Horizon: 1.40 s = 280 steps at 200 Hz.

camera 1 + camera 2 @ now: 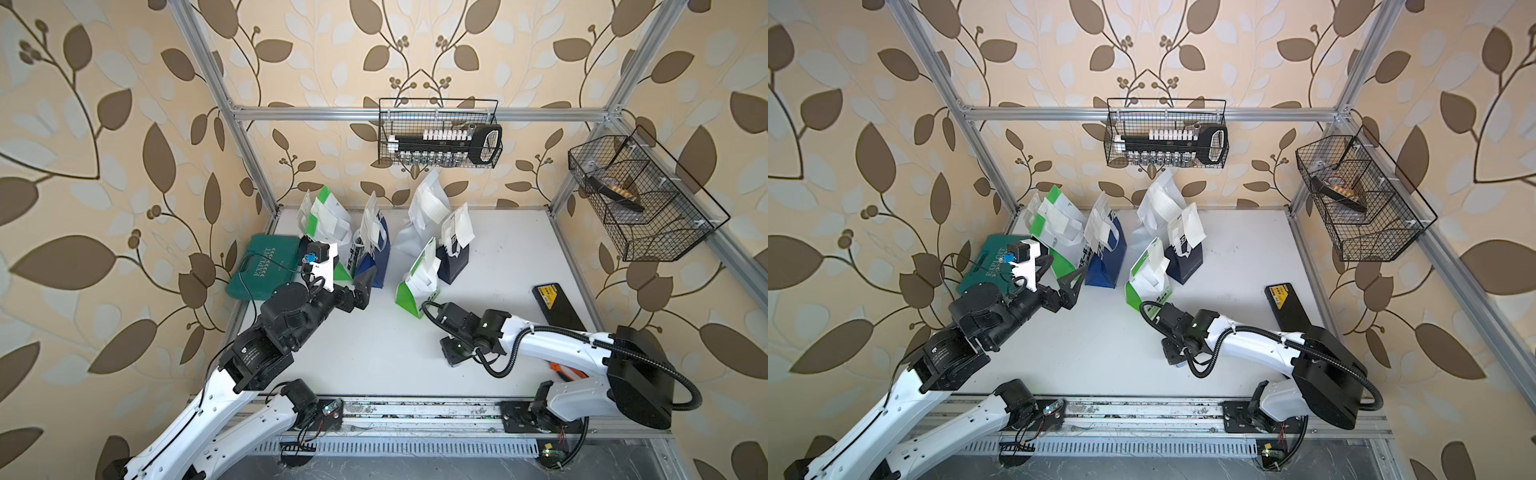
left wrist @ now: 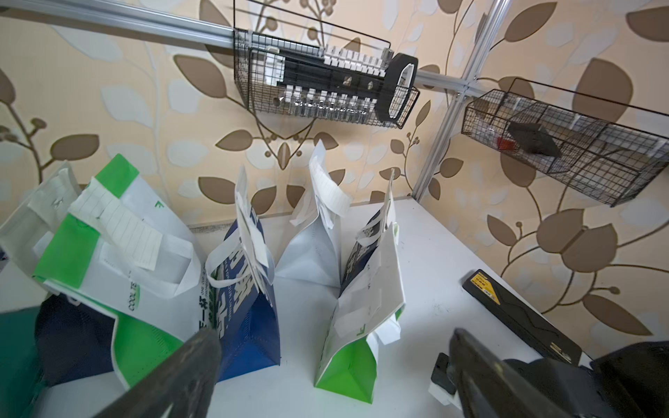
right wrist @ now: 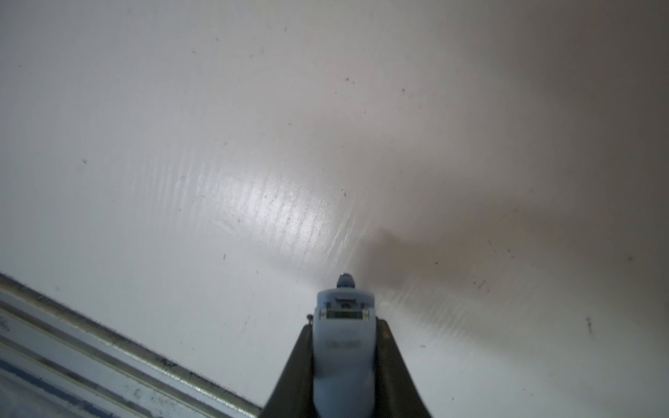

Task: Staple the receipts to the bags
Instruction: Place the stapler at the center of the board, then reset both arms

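ROBOT AT THE BAGGING STATION: The left end effector (image 1: pixel 1067 264) stands spread wide and empty in front of the bags (image 1: pixel 380 257). They are clustered toward the back of the worktop (image 1: pixel 374 357), with the receipts (image 2: pixel 119 228) hanging from their tops. Whether staples hold the slips is too small to make out.

The right end effector (image 3: pixel 344 322) points down at bare worktop near the front rail, well apart from the bags, and pinches a light-blue stapler (image 3: pixel 344 343). In both top views the wrist covers nearly all of that tool. A dark navy bag (image 2: pixel 72 336) is mostly hidden behind a green-and-white bag (image 2: pixel 144 289), and in both top views the left arm blocks it.

Legible writing: "EXPLOIT" on the teal case (image 1: pixel 259 259) at the left edge, and what looks like "COOLTE" on the green-and-white bag. Large white characters on the blue bag (image 2: pixel 253 325) are foreshortened and unreadable, and a word moulded on the stapler is blurred. The yellow label on a flat black box (image 1: pixel 559 309) at the right edge is too small to read. An orange object (image 1: pixel 565 372) shows only as a sliver under the right arm. Two wire baskets (image 1: pixel 440 133) hang on the frame, their contents hard to make out.
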Available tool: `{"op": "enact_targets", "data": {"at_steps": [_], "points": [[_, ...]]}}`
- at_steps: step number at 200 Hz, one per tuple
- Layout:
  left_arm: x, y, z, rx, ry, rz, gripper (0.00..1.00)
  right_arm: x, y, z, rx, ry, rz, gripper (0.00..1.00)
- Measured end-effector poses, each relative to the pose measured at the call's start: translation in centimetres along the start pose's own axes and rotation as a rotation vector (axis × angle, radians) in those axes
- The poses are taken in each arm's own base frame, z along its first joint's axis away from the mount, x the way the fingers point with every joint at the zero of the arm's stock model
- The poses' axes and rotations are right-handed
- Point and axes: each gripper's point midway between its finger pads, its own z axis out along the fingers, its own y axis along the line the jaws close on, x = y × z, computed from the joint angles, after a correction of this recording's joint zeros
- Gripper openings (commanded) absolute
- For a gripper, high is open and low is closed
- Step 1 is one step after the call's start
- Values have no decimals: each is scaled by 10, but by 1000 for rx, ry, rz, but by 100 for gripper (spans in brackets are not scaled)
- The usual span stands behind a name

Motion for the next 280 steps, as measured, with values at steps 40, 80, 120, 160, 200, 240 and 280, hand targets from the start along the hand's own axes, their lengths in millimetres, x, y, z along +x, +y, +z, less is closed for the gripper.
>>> {"op": "enact_targets", "data": {"at_steps": [40,80,120,160,200,240,280], "points": [[1,11,-7,-52,-3,-18,99,-2,-3,5,18,-13,4,40],[5,15,-9,-72,11,-17,99,-10,-1,-1,7,-55,2,51],[5,20,-10,-99,10,-15,99,-28,-1,-41,-15,-216,-11,69],[43,70,-15,-334,-22,-19,99,-68,-18,-132,-53,-601,68,87],[108,128,-6,-605,73,-70,99,-88,-44,-186,-13,-851,163,100],[140,207,-12,-888,139,-168,99,-90,-67,-213,18,-979,256,100],[185,241,6,-896,233,-129,99,-86,-90,-216,49,-1018,329,100]]}}
